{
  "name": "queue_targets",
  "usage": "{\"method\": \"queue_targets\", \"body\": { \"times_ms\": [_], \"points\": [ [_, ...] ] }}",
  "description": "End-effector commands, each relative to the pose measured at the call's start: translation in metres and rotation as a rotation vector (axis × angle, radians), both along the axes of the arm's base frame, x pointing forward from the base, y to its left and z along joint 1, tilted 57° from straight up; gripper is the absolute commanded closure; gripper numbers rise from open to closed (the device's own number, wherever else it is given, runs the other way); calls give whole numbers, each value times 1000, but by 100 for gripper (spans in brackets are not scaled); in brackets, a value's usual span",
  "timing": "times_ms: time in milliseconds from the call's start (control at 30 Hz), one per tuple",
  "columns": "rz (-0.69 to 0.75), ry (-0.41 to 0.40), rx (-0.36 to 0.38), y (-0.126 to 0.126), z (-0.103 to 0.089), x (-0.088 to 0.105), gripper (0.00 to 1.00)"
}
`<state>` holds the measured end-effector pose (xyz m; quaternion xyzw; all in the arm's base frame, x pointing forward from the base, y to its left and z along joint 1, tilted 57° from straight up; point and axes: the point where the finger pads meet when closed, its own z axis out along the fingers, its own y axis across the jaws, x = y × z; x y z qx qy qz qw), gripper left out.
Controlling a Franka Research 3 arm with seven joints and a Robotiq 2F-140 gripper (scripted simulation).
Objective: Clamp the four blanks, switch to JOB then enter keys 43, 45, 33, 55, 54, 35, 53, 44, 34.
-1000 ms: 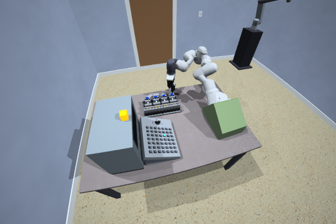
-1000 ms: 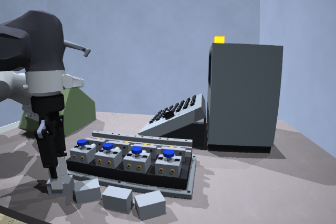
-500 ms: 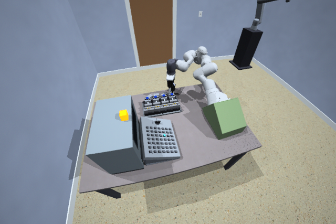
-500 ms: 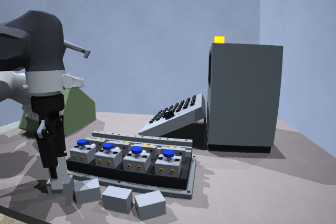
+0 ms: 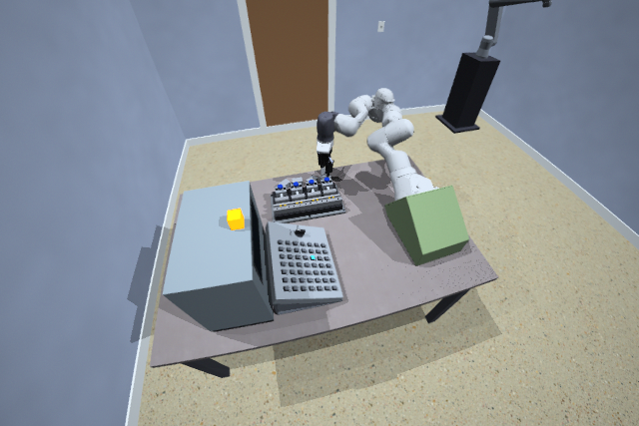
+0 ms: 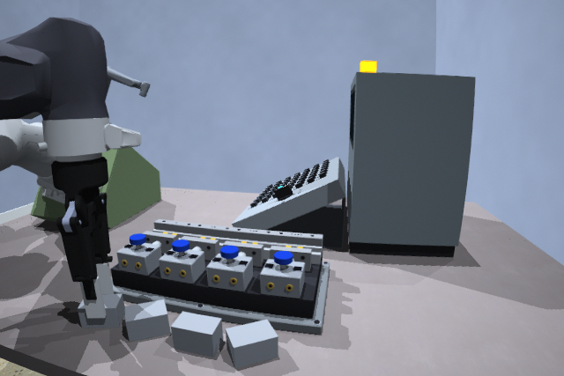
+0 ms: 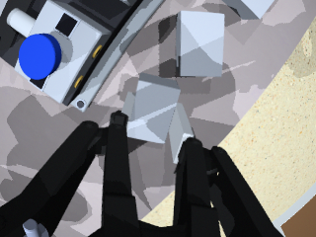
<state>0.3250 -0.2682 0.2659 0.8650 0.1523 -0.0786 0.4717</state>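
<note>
My gripper [image 5: 324,174] [image 6: 100,302] [image 7: 152,110] is shut on a grey blank [image 6: 115,309] [image 7: 157,104], which is low at the table top, near the fixture's left end in the exterior view. Three other blanks [image 6: 146,320] [image 6: 196,334] [image 6: 251,343] lie in a row beside it. The vise fixture [image 5: 309,213] [image 6: 213,303] shows no blank on its rails. Its blue valve knobs [image 6: 137,239] [image 6: 283,257] [image 7: 39,56] stand up; no lens looks lit. One key [image 5: 313,257] [image 6: 280,187] glows cyan; its name is unreadable. The amber lamp [image 5: 235,218] [image 6: 367,66] is lit. The selector's [image 5: 299,230] setting is unreadable.
The sloped key panel [image 5: 310,299] [image 6: 314,203] stands between the fixture and the large grey cabinet [image 5: 211,256] [image 6: 410,158]. A green block [image 5: 438,225] [image 6: 137,185] stands by the arm's base. The table edge runs close behind the blanks.
</note>
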Motion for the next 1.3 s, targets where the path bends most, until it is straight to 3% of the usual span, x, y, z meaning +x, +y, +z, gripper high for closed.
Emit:
{"method": "queue_targets", "body": {
  "times_ms": [0, 733, 1267],
  "points": [
    [3, 3, 1, -1, -1, 0, 100],
    [3, 3, 1, 6, 4, 0, 100],
    [3, 3, 1, 71, 46, -1, 100]
  ]
}}
